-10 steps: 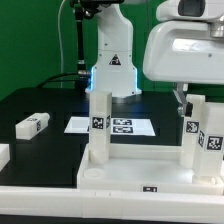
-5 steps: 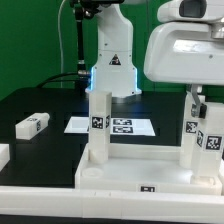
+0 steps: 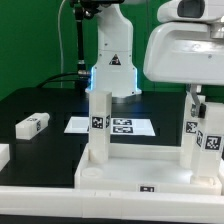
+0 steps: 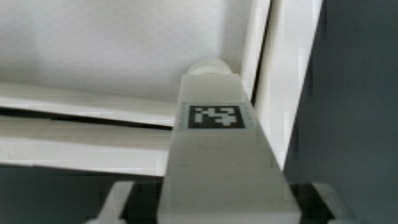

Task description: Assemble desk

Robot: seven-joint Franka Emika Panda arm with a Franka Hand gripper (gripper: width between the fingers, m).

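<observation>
While the desk top (image 3: 130, 172) lies on the black counter (image 3: 40, 100), the end effector (image 3: 197, 98) pinches an upright leg (image 4: 221, 150) at the exterior view's right, its fingers (image 4: 125, 203) apparently snug on both sides.

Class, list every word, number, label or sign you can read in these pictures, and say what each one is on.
No words or numbers can be read.
Triangle warning sign on the robot base: symbol too small to read.
Square black-and-white tags, patterns not text: upright leg, loose leg, marker board, gripped leg.
</observation>
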